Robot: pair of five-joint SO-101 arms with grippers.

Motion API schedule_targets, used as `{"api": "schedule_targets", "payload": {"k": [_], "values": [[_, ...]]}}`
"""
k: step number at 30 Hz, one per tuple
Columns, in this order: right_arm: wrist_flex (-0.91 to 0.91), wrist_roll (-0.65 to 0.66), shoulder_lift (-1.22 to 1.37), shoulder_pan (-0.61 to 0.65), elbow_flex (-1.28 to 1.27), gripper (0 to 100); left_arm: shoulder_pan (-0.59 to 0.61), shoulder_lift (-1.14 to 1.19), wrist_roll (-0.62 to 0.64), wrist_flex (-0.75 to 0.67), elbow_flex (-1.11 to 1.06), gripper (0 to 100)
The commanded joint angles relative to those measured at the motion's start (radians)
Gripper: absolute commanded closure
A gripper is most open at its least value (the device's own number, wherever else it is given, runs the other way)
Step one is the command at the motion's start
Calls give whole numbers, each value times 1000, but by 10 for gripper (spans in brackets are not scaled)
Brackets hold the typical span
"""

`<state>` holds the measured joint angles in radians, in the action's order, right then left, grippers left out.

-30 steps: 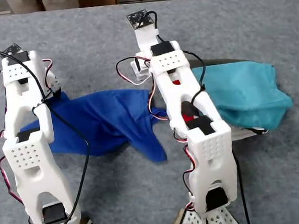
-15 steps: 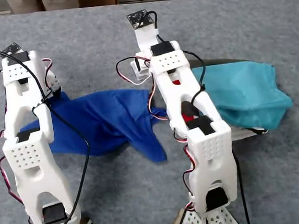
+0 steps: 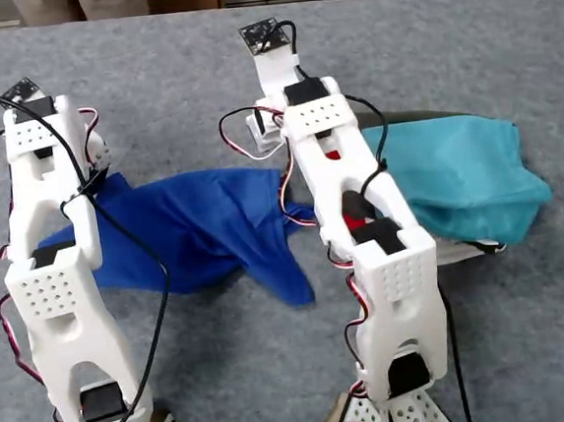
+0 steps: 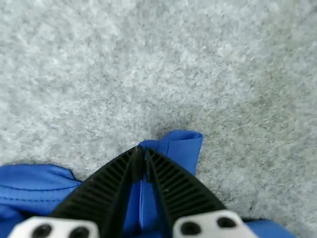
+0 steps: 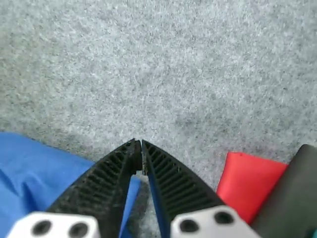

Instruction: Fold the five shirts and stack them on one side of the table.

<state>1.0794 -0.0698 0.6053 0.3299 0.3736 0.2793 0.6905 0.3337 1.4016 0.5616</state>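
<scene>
My left gripper point(image 4: 140, 151) is clamped on an edge of the blue shirt point(image 4: 181, 146), with a small fold of cloth sticking out past the closed tips. My right gripper point(image 5: 138, 145) has its tips pressed together too. Blue cloth shows in the gap behind them, but I cannot tell whether any of it is pinched.

Nearest my bases, one pointed corner of the blue shirt point(image 3: 204, 228) reaches toward the near edge of the grey table point(image 3: 465, 47). The rest of it lies rumpled and unfolded between my two arms, its left part passing under my left arm.

To the right of my right arm sits the teal shirt point(image 3: 462, 175), bunched on top of a pile, with a pale layer point(image 3: 458, 248) peeking out at its near side. From my right wrist I also see a red cloth point(image 5: 245, 178) touching a dark cloth point(image 5: 292, 198), just beside my fingers (both look like part of that pile). Beyond my grippers lies bare table.
</scene>
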Motion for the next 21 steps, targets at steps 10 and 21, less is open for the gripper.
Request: {"api": "schedule_targets", "payload": {"k": [10,21], "values": [[-17,-11,-4,-1,-1,995,-12,-10,3,-5,55,926],[-17,-11,-4,-1,-1,995,-5,-10,-3,23,51,812]]}}
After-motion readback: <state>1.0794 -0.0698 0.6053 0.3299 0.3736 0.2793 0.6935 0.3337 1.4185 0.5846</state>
